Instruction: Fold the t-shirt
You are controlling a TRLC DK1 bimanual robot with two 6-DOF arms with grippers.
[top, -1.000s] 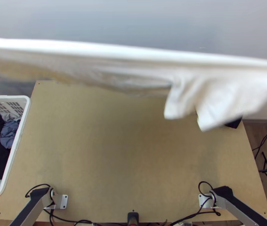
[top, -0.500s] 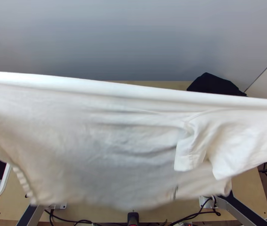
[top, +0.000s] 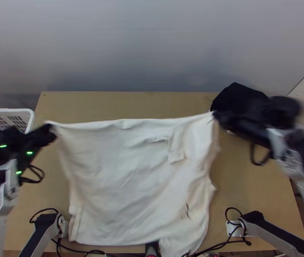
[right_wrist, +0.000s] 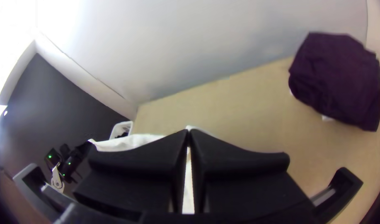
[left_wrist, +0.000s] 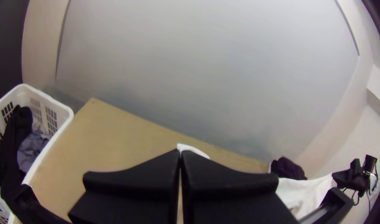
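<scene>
Table: light wood, seen bare along its far side (top: 126,105), left to right.
T-shirt: white, spread out (top: 126,171) over the middle of the table and toward its near edge. Far edge drawn between the two grippers with a slight sag; soft creases across the body. A sleeve-like flap (top: 177,150) is seen right of the middle. Whether the near part is resting on the wood cannot be told.
Basket: white plastic (top: 6,110), at the table's left side. Black cloth (left_wrist: 8,145) and a grey-blue piece (left_wrist: 30,149) are held inside.
Dark cloth: purple-black, heaped (right_wrist: 335,79) at the table's far right.
Left gripper: held over the table's left side (top: 52,129), fingers pressed together, the t-shirt's far left corner pinched at the tips.
Right gripper: held near the dark cloth (top: 216,115), fingers likewise closed up, the far right corner gripped between them.
Mark: small, dark (top: 187,210), noted on the t-shirt's near right part.
</scene>
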